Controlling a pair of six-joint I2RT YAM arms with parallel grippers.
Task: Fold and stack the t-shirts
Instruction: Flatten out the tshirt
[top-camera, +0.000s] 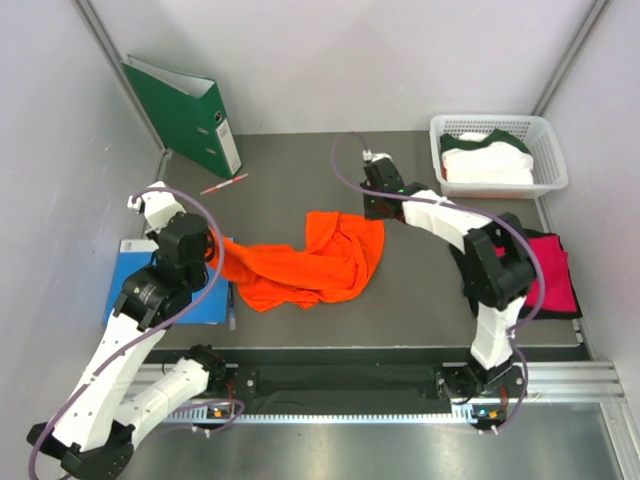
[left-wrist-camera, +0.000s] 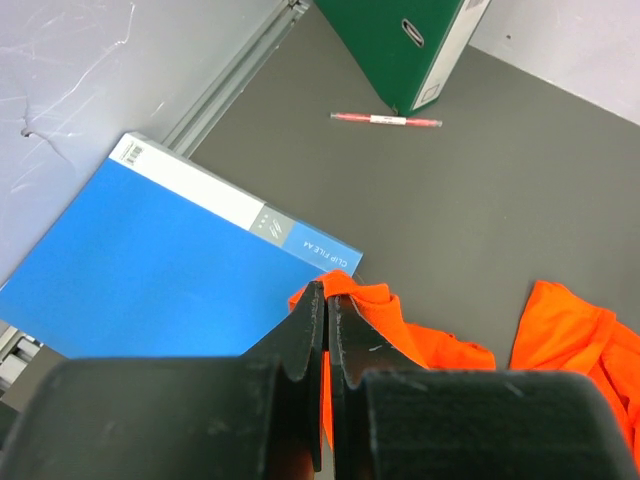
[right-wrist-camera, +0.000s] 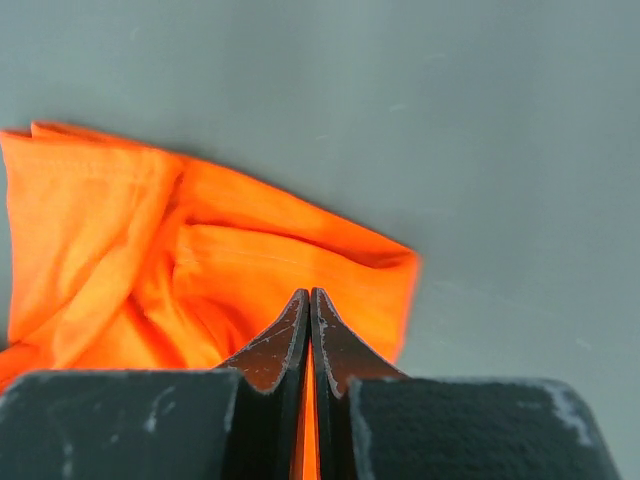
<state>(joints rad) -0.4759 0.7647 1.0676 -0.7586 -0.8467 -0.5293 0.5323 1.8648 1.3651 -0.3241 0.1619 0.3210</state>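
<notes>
1. while only the left arm holds the orange t-shirt (top-camera: 310, 265) by one end, treat this as the spreading step. the cloth lies bunched mid-table (top-camera: 300, 160) and is far from flat.
2. your left gripper (left-wrist-camera: 326, 300) is pinched fully together on a thin tab of orange hem, right at the corner of the blue folder (left-wrist-camera: 150, 270). your right gripper (right-wrist-camera: 309, 300) is shut just as tight on nothing, above the shirt's far right corner.
3. i'd judge the next move is to open the right gripper and grasp the cloth with it too, lifting enough for the creased middle to drop out. pull gently, because the left bite looks shallow and a thin knit could slip free.
4. mind the folder on your left: cloth dragged across its slick cover may shift it.
5. the fabric is soft, matte knit, heaped in rounded folds with one sleeve curled under. the table is a dull grey, smooth surface.
6. the magenta t-shirt (top-camera: 555, 275) lies flat at the right edge beneath the right arm. the white t-shirt (top-camera: 487, 165), trimmed in dark green, sits folded in the white lattice basket (top-camera: 490, 120).
7. a stiff green ring binder (top-camera: 185, 115) stands at the back left, with a thin pen (top-camera: 223, 184) beside it.
</notes>
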